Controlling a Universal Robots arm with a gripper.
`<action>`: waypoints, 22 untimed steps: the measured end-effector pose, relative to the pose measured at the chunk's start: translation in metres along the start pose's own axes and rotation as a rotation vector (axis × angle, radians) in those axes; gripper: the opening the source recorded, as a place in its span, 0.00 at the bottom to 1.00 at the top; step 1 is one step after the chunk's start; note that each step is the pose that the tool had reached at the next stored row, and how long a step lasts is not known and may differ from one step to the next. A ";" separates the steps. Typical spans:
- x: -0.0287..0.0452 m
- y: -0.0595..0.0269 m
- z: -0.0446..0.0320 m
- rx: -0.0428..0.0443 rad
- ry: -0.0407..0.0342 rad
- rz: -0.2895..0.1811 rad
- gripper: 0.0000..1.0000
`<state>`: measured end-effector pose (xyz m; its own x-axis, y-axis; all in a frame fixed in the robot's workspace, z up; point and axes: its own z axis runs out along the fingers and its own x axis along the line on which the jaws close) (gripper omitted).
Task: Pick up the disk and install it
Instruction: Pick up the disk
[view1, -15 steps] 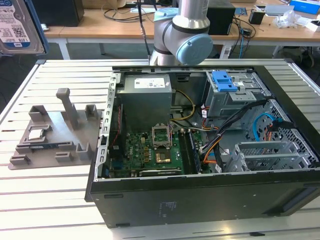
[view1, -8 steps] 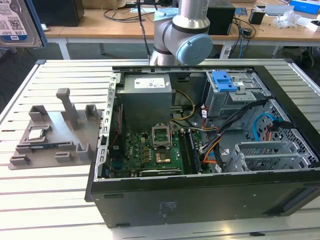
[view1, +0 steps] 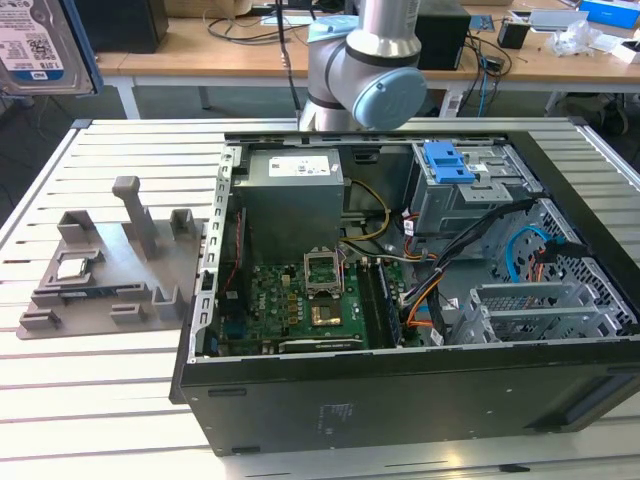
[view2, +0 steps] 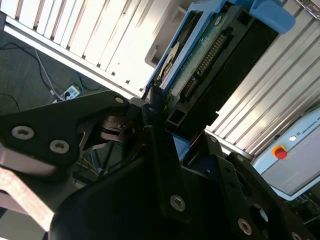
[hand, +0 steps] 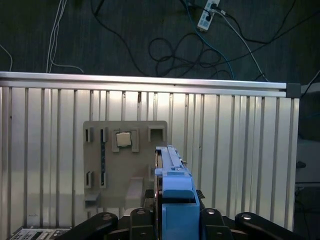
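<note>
gripper (hand: 175, 216) clamped on disk (hand: 172, 172), lifted edge-on above the table (hand: 240, 150) near the fixture (hand: 112, 165), well apart from the case (view1: 400, 400).
judgement: the carry goes best with the clamp square on the blue rails, no twist in the disk, and a path clear of the case wall and cables (view1: 440, 285). count: one disk, one chip (hand: 124, 139) on one fixture, one open case, one arm (view1: 365, 70).

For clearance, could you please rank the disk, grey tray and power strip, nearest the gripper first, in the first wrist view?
1. Blue-railed silver disk: in the gripper's jaws.
2. Grey plastic tray: on the table.
3. White power strip: on the floor.
</note>
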<state>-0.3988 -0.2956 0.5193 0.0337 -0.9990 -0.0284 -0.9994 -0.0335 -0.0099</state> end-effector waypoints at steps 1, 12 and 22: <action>0.0002 -0.0068 0.0001 0.0000 0.0000 0.000 0.37; 0.0023 -0.0675 0.0006 -0.0005 0.0000 0.000 0.37; 0.0049 -0.1456 0.0013 -0.0018 -0.0001 0.000 0.37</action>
<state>-0.2531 -0.2956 0.5193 0.0337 -0.9990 -0.0285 -0.9994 -0.0335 -0.0081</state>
